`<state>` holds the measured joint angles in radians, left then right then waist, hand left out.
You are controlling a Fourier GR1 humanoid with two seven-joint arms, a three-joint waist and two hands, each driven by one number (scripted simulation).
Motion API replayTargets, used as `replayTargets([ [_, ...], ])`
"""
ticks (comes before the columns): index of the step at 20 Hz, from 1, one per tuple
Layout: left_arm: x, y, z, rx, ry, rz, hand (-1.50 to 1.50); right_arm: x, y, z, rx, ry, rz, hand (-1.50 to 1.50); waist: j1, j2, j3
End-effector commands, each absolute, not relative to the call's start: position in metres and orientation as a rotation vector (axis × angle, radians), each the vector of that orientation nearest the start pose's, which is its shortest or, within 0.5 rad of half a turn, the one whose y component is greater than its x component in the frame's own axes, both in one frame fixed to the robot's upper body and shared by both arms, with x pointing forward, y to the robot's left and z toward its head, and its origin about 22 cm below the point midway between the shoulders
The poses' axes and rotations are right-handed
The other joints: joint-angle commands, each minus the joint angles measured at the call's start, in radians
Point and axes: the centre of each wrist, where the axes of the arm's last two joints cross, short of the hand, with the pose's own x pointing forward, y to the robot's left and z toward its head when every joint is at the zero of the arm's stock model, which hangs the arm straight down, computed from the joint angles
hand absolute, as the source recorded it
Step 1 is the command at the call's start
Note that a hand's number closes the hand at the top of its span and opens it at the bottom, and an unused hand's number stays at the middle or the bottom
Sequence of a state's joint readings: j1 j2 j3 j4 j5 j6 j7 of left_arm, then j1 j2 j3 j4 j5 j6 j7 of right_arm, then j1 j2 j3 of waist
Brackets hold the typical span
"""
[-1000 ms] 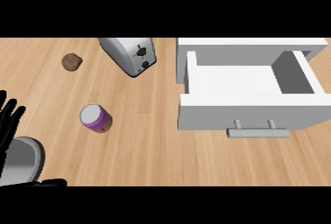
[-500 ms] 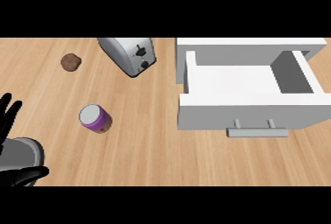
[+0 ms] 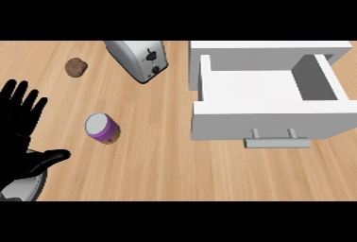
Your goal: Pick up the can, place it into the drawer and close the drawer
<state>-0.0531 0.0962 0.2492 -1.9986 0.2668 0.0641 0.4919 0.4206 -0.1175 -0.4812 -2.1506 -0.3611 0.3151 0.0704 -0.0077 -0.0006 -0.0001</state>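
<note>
A purple can (image 3: 102, 128) with a grey top stands on the wooden counter (image 3: 160, 160), left of centre. The white drawer (image 3: 268, 120) is pulled open at the right, its inside bare and its grey handle (image 3: 276, 140) facing me. My left hand (image 3: 17, 142) shows at the lower left edge, open, fingers spread and pointing away, thumb stretched toward the right. It is left of the can and a little nearer to me, apart from it, holding nothing. My right hand does not show.
A silver toaster (image 3: 140, 59) lies at the back, between the can and the drawer. A small brown lump (image 3: 76, 67) sits at the back left. Bare wood stretches between the can and the drawer front.
My left hand has risen farther into view, away from the lower left corner, and its thumb now reaches out to the right. The can and drawer have not moved.
</note>
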Motion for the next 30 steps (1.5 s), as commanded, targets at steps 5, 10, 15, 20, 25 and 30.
replayTargets([
  [5,0.242,0.276,0.067,-0.021,-1.545,0.282,-1.50,0.084,-0.371,0.101,-0.190,-1.790,-0.088,-1.50,-0.004,0.000,0.000],
  [10,0.253,0.276,0.059,0.025,-1.509,0.291,-1.50,0.081,-0.387,0.098,-0.196,-1.788,-0.099,-1.50,-0.003,0.000,0.000],
  [15,0.276,0.286,0.055,0.087,-1.516,0.270,-1.50,0.078,-0.371,0.102,-0.218,-1.782,-0.102,-1.50,-0.004,0.000,0.000],
  [20,0.262,0.291,0.015,0.075,-1.483,0.292,-1.50,0.109,-0.363,0.083,-0.198,-1.771,-0.091,-1.50,0.005,0.001,0.000],
  [25,0.269,0.287,-0.020,0.129,-1.491,0.330,-1.50,0.082,-0.376,0.104,-0.195,-1.752,-0.096,-1.50,-0.001,0.001,0.000],
  [30,0.265,0.281,-0.042,0.155,-1.478,0.329,-1.50,0.085,-0.379,0.103,-0.192,-1.783,-0.100,-1.50,0.002,0.001,0.000],
])
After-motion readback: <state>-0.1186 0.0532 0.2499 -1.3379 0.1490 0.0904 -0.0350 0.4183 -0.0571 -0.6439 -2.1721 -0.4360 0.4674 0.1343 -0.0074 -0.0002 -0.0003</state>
